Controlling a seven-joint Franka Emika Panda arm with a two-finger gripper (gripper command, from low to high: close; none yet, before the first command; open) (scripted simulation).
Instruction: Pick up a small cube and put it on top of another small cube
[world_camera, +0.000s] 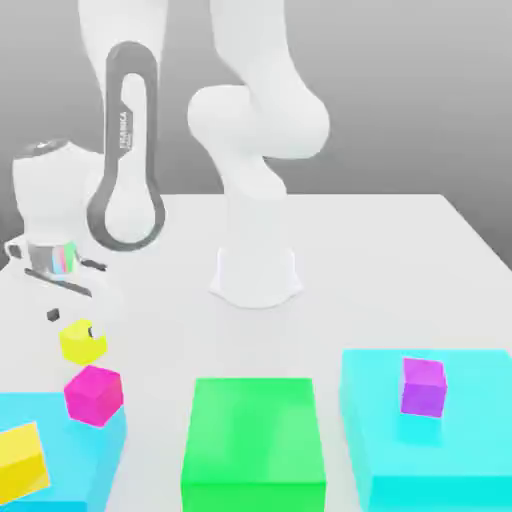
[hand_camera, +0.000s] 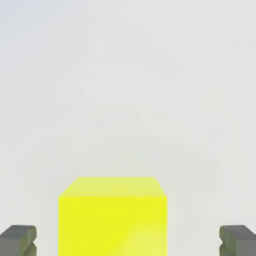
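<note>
Here | gripper (world_camera: 70, 318) is seen low over the table (world_camera: 400, 250), fingers (hand_camera: 19, 240) spread wide | small lemon-yellow cube (hand_camera: 112, 220) is framed between them, untouched, just beside the magenta cube (world_camera: 94, 394).

small cube (hand_camera: 112, 220): smooth, matt yellow | table (world_camera: 400, 260): smooth, matt white | arm (world_camera: 260, 120): glossy white

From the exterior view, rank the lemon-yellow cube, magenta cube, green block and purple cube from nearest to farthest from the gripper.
1. Lemon-yellow cube: directly under the open gripper, at the exterior view's left.
2. Magenta cube: just in front of the yellow one, at the left.
3. Green block: front centre.
4. Purple cube: on the cyan block at the right.
</note>
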